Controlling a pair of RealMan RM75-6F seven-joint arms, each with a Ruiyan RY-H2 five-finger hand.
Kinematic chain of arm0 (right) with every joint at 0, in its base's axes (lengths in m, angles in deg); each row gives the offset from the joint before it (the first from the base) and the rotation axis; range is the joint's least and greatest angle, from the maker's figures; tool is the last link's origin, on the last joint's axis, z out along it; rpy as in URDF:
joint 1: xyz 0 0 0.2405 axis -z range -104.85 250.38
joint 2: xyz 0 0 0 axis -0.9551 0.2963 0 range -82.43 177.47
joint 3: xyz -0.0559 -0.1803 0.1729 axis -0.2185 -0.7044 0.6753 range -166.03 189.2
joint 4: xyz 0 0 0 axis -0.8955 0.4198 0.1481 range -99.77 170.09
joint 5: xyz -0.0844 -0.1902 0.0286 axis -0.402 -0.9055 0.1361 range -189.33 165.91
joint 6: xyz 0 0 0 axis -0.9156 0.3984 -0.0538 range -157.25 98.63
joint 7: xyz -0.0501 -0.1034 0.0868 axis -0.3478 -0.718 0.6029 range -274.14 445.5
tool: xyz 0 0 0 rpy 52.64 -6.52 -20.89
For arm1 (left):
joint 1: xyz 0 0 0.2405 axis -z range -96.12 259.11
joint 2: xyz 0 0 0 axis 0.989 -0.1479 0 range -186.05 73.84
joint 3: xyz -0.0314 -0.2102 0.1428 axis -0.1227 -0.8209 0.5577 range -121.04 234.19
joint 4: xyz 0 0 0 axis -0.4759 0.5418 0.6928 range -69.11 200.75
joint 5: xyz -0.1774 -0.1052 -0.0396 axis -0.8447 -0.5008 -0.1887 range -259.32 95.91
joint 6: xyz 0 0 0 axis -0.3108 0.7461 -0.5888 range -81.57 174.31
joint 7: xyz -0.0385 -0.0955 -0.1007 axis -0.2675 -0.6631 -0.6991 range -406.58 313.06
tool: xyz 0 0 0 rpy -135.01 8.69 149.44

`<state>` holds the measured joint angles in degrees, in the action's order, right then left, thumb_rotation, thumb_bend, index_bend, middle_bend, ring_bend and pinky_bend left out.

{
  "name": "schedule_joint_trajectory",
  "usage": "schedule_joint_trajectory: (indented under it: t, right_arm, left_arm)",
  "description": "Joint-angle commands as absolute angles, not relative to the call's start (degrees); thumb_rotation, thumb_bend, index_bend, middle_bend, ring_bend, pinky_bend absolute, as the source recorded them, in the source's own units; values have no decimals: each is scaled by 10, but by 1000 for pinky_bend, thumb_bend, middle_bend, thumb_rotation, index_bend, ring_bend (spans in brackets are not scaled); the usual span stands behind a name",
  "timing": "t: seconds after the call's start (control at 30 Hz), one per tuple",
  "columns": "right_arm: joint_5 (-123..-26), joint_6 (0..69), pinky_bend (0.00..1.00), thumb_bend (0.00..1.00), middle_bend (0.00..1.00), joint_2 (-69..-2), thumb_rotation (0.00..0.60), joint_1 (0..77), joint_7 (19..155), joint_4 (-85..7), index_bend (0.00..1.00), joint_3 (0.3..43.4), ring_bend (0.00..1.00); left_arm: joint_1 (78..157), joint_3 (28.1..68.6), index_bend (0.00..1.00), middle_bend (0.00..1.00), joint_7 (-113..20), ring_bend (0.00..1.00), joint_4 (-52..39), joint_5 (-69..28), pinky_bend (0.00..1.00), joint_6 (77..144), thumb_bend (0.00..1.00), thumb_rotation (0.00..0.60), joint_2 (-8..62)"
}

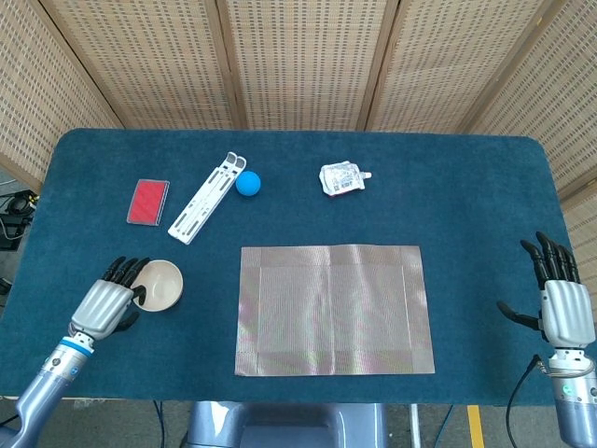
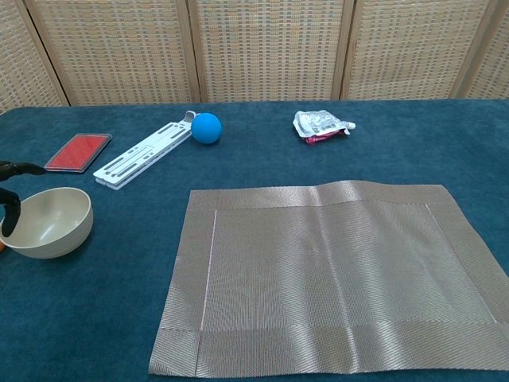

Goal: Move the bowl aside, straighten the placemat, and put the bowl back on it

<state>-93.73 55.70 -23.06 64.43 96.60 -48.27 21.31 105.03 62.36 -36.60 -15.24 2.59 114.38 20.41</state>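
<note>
Left hand (image 1: 104, 303) lower left, fingers hooked over bowl (image 1: 157, 285) rim, not yet gripping it. Right hand (image 1: 560, 303) lower right, fingers spread, empty. One bowl, one placemat (image 1: 334, 308).

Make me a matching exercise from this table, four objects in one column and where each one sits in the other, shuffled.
Things:
1. cream round bowl
2. woven silver-grey placemat
3. small blue ball
4. flat red rectangular case

Places:
A. beside the long white plastic rack, at its far end
B. centre of the near half of the table
C. far left, beyond the bowl
D. near left, at the fingertips of the left hand

Pairs: 1-D, 2-B, 3-A, 4-C
</note>
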Motion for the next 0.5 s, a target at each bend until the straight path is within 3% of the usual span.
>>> schedule_joint_trajectory:
  t: [0.03, 0.5]
  right_arm:
    - [-937, 557, 0, 226, 0, -230, 600, 644, 967, -483, 146, 213, 0]
    - [-941, 557, 0, 227, 0, -231, 600, 644, 965, -486, 145, 210, 0]
  left_arm:
    - [1048, 621, 524, 0, -367, 0, -146, 24, 0, 1139, 354, 600, 210]
    - [1046, 604, 566, 0, -385, 0, -97, 26, 0, 1125, 418, 600, 262]
